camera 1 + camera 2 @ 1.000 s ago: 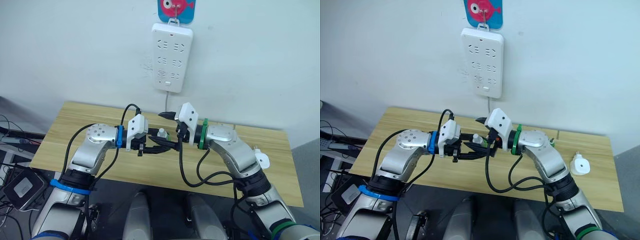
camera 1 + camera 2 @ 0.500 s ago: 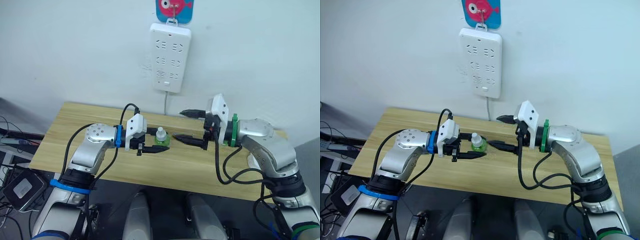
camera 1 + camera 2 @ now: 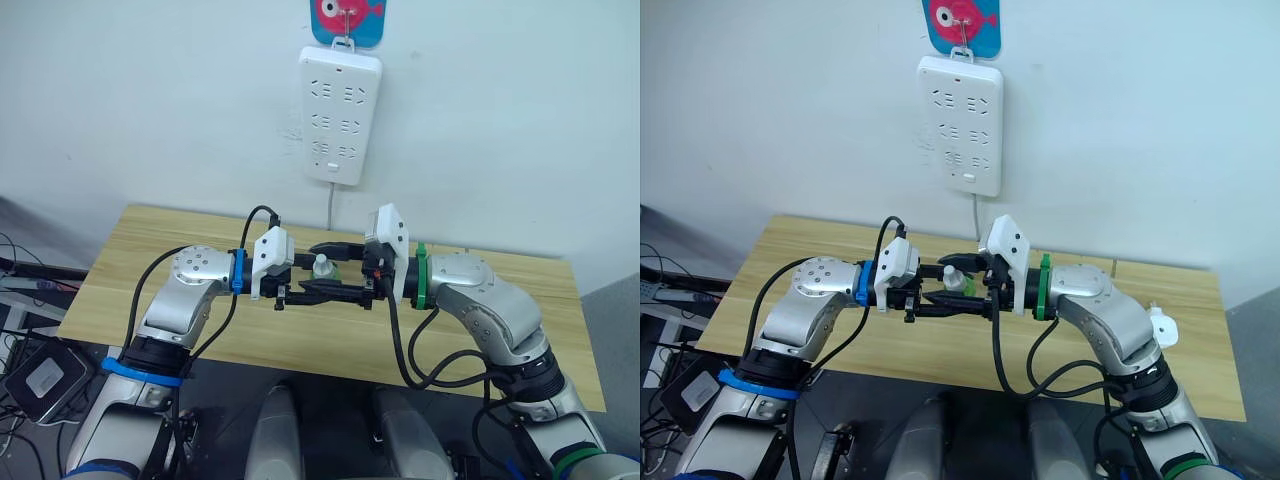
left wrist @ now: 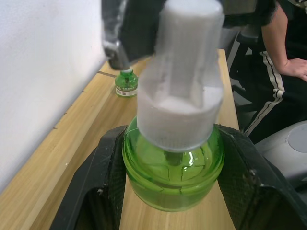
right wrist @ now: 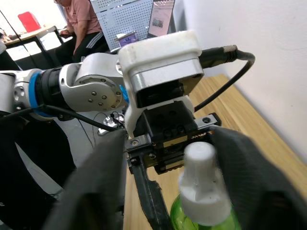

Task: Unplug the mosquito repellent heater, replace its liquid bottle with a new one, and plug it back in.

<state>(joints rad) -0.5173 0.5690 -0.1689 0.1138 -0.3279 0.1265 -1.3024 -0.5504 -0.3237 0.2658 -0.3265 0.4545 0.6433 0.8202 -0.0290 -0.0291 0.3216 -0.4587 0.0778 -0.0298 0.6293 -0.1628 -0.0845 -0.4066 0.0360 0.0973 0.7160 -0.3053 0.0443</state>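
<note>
My left gripper is shut on a liquid bottle of green fluid with a white cap, held above the middle of the wooden table. My right gripper faces it from the right and is open, one finger on each side of the cap and neither touching it. The mosquito repellent heater, a small white block, lies on the table's right side, partly hidden behind my right arm. A second green bottle stands on the table near the wall.
A long white power strip hangs on the wall above the table under a fish-shaped hook, its cord running down behind the table. A person sits beyond the table's end.
One second ago my right gripper was at the bottle. Half a second ago it had swung off to the right. It has now come back around the cap. The left arm holds still.
</note>
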